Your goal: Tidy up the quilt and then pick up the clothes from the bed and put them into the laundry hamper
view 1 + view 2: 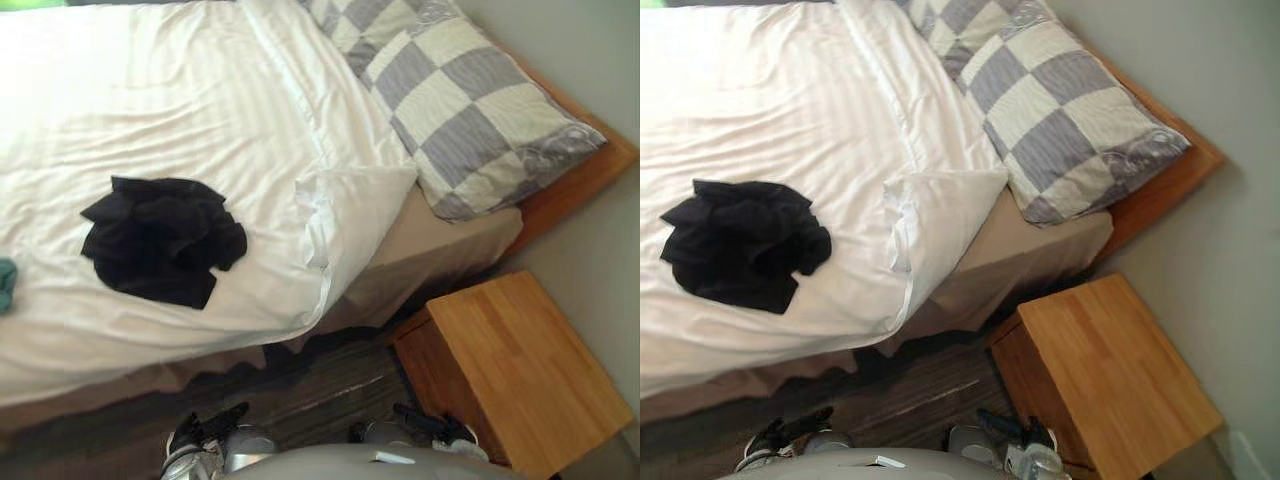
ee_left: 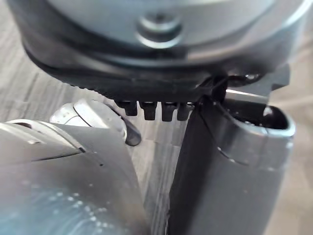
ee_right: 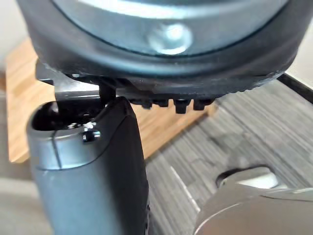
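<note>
Left robot hand point(image 1: 205, 430) hangs low; black clothes point(image 1: 160, 238) stretch lengthwise along quilt point(image 1: 150, 100).

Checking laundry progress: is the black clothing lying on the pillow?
No, the black clothing lies on the white quilt, well apart from the checked pillow.

Both head eyes look down on the bed point(image 1: 450, 250); wrist views face floor point(image 3: 254, 122) closely

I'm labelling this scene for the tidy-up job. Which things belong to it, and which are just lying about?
For the job: white quilt, one corner folded over near the pillow; black clothes lying on it.
Lying about: checked pillow; wooden bedside table.
</note>
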